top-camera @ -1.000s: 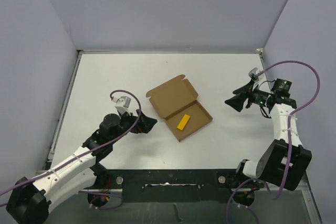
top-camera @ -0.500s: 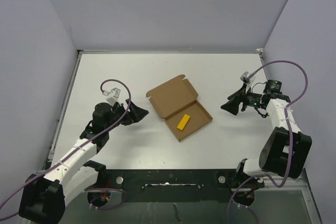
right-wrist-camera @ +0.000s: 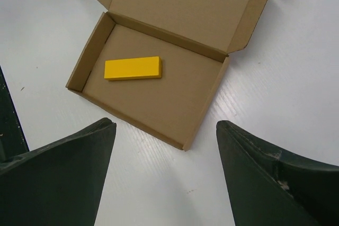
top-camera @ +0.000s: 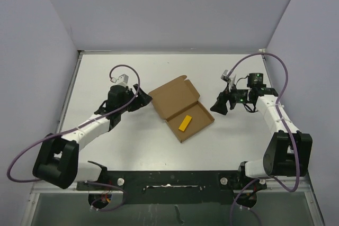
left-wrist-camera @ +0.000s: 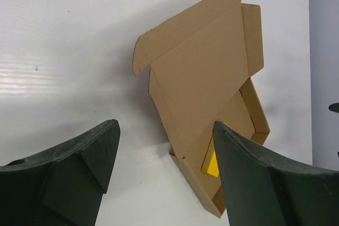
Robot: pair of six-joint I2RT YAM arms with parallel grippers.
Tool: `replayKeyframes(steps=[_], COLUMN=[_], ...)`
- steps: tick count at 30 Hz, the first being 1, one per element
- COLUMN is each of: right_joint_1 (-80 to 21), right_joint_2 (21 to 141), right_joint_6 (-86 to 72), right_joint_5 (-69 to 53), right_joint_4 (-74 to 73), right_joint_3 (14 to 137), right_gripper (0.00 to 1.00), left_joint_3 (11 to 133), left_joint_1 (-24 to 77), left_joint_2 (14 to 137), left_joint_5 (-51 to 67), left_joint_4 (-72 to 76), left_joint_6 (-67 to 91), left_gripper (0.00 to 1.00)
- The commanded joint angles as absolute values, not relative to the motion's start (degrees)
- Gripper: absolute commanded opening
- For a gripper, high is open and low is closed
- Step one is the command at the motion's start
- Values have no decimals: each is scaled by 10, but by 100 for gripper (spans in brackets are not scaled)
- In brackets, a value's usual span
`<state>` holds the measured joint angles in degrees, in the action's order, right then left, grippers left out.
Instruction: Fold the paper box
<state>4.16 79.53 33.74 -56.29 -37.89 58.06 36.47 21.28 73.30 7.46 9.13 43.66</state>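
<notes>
Cardboard paper box (top-camera: 175, 99) stands formed, yellow block (top-camera: 185, 123) inside, lid open toward 11 o'clock; closing remains. Left gripper (top-camera: 144, 100) at 9 and right gripper (top-camera: 216, 106) at 3 gape empty.

Bright, even, diffuse light fills all 3 views, seemingly from overhead. The white table (left-wrist-camera: 63, 35) shows faint glossy streaks in the left wrist view, without harsh glare. There the paper box (left-wrist-camera: 201, 78) throws a soft grey shadow along its left edge. The left tool (left-wrist-camera: 165, 125) and right tool (right-wrist-camera: 165, 124) look near-black and slightly soft-edged. The top view is sharp.
</notes>
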Motion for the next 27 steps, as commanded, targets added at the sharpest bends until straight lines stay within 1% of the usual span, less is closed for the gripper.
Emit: replayKeyframes(steps=[1,5,6,8,11,13,17,19,25,27], right_joint_1=[26,19,19,18,12,6,-2,-7,3,7], right_joint_2=[783,773,772,771,767,769,769,769,765,765], right_joint_6=[297,286,283,281,279,281,278,276,269,266], right_joint_5=[-517,-511,-511,-512,-512,-511,-529,-532,-543,-549], right_joint_4=[-369,-363,-362,-362,-357,-358,-361,-361,-361,-360], right_joint_3=[606,602,603,605,603,604,603,603,602,601], right_gripper=[78,78,78,78,78,78,78,78,78,79], left_joint_3=[411,429,437,447,470,469,474,475,482,482], left_joint_1=[234,264,266,267,268,270,275,278,285,284], left_joint_2=[800,845,858,879,894,897,906,916,941,944], left_joint_5=[59,41,44,46,15,-8,-27,-24,-38,-41], left_joint_4=[137,168,168,151,125,125,118,132,135,137], left_joint_6=[453,465,476,492,500,499,510,520,527,523], left_gripper=[69,69,67,61,60,52,52,48,44,41])
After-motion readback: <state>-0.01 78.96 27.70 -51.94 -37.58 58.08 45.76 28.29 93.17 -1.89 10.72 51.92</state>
